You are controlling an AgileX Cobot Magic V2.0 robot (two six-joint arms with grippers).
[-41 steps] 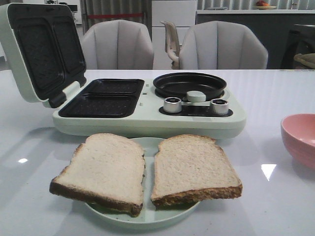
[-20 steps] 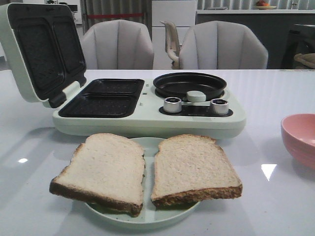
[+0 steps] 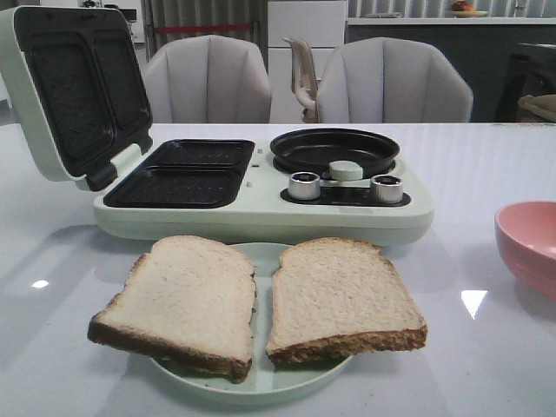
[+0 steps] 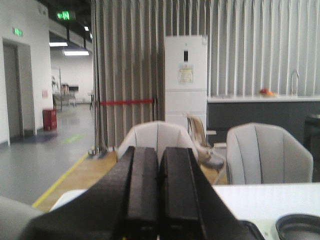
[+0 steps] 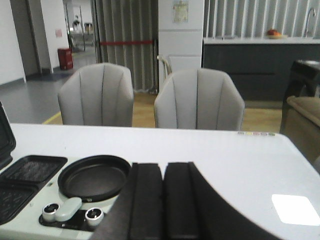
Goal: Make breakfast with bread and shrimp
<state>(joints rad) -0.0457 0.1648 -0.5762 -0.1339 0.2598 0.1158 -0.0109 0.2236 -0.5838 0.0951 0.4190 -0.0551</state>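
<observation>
Two slices of bread lie side by side on a pale green plate [image 3: 252,389] at the table's front: the left slice [image 3: 184,300] and the right slice [image 3: 340,297]. No shrimp shows; the inside of the pink bowl [image 3: 530,245] at the right edge is hidden. Neither gripper appears in the front view. My left gripper [image 4: 159,150] is shut and empty, held high and pointing at the chairs. My right gripper [image 5: 163,167] is shut and empty, above the table to the right of the round pan [image 5: 95,176].
A pale green breakfast maker [image 3: 261,213] stands behind the plate, its lid [image 3: 69,91] open at the left, two black sandwich wells [image 3: 178,172], a round black pan [image 3: 334,149] and two silver knobs [image 3: 304,185]. Two grey chairs [image 3: 395,82] stand behind the table.
</observation>
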